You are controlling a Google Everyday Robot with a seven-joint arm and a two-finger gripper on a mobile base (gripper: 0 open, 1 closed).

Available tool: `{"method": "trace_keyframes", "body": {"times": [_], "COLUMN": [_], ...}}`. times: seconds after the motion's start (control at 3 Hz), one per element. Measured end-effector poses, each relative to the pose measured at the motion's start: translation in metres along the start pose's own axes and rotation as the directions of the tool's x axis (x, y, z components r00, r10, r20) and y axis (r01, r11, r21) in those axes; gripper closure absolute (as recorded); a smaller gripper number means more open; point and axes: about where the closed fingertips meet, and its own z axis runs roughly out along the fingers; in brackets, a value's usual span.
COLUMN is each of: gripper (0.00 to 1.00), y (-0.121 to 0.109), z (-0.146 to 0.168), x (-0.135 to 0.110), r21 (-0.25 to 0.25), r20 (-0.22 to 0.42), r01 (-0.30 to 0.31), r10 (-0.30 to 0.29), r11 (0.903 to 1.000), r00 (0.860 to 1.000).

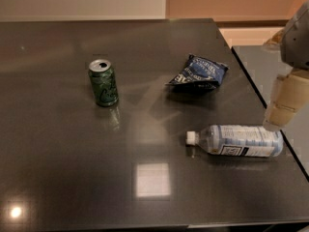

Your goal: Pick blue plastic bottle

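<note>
Near table (pixel 63 178) edge, blue plastic bottle (pixel 236 140) lying, hand (pixel 276 117) near its base, grip unclear.

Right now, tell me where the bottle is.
Camera view, right side: the bottle lies flat near the table's edge, in front of the snack bag; the gripper hangs by its base.

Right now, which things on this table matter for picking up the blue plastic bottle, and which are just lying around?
For the job:
- blue plastic bottle, on its side, white cap pointing left
- gripper, at the right edge of view, close to the bottle's base end

Just lying about:
- green can, upright, far left
- dark blue snack bag, beyond the bottle
</note>
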Motion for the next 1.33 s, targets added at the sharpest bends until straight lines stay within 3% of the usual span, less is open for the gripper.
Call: {"method": "trace_keyframes", "body": {"times": [0.67, 1.33], "gripper": [0.00, 0.00], "y": [0.017, 0.052], "z": [0.036, 0.060], "x": [-0.001, 0.003], "r21": [-0.083, -0.177], "r20": [0.036, 0.075], "r01": [0.063, 0.125], "r10": [-0.060, -0.113], "r11": [0.9946, 0.9762], "r00": [0.998, 0.991]}}
